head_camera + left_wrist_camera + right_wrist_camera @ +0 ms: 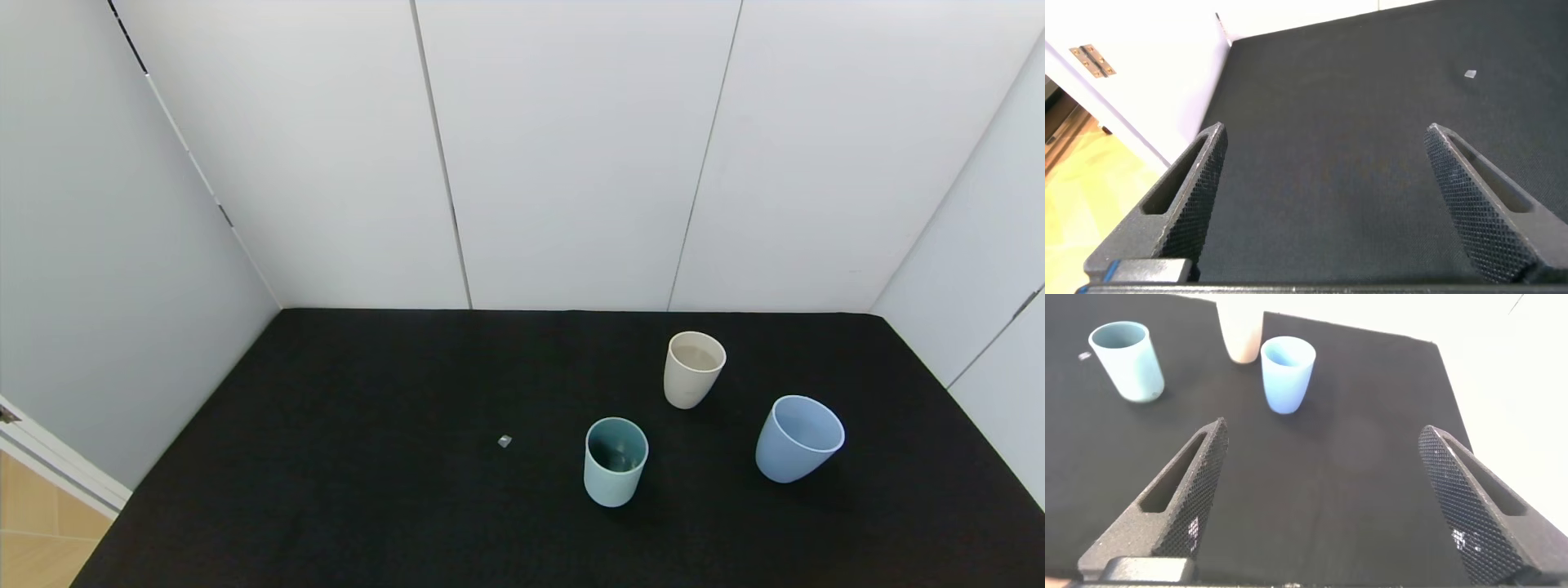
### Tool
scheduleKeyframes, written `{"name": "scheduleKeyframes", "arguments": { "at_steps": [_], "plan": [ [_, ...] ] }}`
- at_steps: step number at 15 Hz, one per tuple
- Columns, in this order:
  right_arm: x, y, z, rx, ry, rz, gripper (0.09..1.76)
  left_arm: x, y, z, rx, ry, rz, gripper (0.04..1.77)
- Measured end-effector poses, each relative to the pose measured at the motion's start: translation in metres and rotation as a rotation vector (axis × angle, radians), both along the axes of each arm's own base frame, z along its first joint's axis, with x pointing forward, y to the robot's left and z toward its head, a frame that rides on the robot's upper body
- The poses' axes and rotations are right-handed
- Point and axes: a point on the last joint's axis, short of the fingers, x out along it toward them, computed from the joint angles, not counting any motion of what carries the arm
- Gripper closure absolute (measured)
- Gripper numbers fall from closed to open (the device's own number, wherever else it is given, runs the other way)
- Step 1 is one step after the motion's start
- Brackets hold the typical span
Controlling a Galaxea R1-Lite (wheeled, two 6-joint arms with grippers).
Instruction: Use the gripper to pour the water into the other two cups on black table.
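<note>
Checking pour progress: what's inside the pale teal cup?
The head view looks into the pale teal cup: a darker teal inside with a faint sheen near the bottom, possibly a little water. Its level can't be judged. No claw is over it.

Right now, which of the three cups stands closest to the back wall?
The cream-beige cup. It stands upright farthest back on the black table, behind the teal cup and the wider light blue cup, which both sit nearer the front.

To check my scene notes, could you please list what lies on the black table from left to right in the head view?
Small pale scrap → pale teal cup → cream-beige cup → light blue cup, all on the black table.
</note>
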Motion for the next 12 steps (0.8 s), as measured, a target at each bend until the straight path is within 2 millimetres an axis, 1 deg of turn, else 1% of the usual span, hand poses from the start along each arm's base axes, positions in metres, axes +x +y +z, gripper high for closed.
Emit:
{"name": "scheduleKeyframes", "arguments": {
  "at_steps": [3,6,12],
  "plan": [
    [0.007,-0.001,-0.012,-0.004,-0.067,-0.041,0.15,0.000,0.000,0.000,0.000,0.000,0.000,0.09],
    [0.010,-0.001,-0.024,0.037,-0.016,-0.049,0.15,0.000,0.000,0.000,0.000,0.000,0.000,0.09],
    [0.010,-0.001,-0.026,0.064,-0.004,-0.051,0.15,0.000,0.000,0.000,0.000,0.000,-0.001,0.09]
  ]
}}
